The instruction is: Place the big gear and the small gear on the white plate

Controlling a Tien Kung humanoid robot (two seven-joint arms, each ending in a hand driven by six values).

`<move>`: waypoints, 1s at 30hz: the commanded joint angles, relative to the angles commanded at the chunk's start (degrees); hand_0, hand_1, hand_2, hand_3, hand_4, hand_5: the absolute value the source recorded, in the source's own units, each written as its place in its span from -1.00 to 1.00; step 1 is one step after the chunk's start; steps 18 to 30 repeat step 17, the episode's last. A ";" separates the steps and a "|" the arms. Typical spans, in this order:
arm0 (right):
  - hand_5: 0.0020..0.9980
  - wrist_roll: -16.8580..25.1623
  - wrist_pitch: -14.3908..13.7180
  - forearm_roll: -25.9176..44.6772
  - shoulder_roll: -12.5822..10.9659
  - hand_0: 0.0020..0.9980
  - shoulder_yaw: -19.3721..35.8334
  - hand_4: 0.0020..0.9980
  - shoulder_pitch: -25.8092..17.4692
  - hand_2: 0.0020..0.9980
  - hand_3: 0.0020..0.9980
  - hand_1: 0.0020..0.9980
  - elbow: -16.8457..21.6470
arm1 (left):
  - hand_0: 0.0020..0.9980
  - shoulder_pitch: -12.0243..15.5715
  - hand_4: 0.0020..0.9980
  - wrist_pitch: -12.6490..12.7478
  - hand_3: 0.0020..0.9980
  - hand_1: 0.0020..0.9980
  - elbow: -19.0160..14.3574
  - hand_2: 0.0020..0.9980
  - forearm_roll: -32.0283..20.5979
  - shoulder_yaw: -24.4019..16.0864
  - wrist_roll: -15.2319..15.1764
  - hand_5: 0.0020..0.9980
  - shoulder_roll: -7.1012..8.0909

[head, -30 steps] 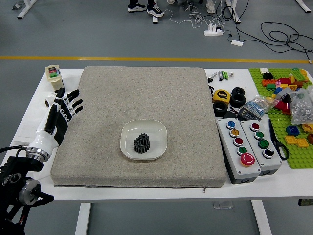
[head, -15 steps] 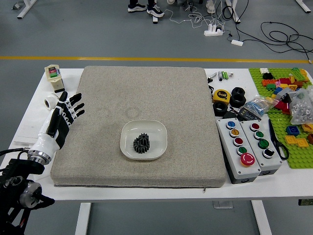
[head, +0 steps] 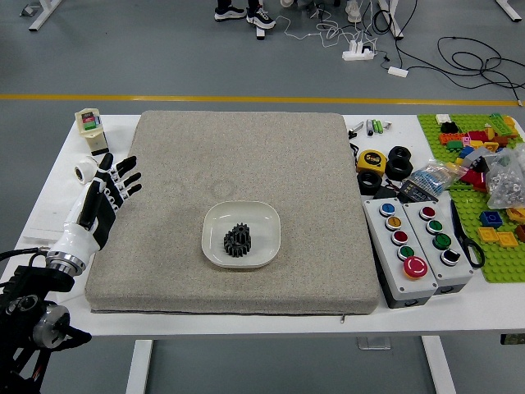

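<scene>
Gears (head: 237, 240) lie in one dark, toothed cluster on the white plate (head: 267, 223), a touch toward seven o'clock of its middle; they seem to be the big and the small one, touching, though their outlines merge. The plate rests flat on the grey mat (head: 180, 164) over the desk (head: 246, 325), near six o'clock of the mat's centre. The left hand (head: 107, 201) is well apart from it, between nine and ten o'clock, fingers spread and holding nothing. The right hand is out of view. Placing looks finished, so the last step is likely clearing away: the next move calls for no grasp, just drawing the left arm back without brushing the plate.
</scene>
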 joint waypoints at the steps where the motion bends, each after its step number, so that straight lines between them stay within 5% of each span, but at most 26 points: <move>1: 0.30 0.01 0.00 0.05 0.00 0.38 -0.02 0.66 0.01 0.54 0.21 0.37 0.00 | 0.76 0.00 0.92 0.00 0.70 0.82 0.00 0.93 0.00 -0.03 -0.01 1.00 0.00; 30: 0.30 0.01 -0.05 0.58 0.03 0.38 0.05 0.65 0.25 0.54 0.21 0.37 0.00 | 0.76 -0.29 0.93 0.06 0.70 0.82 -0.04 0.93 0.09 -0.16 0.00 1.00 -0.02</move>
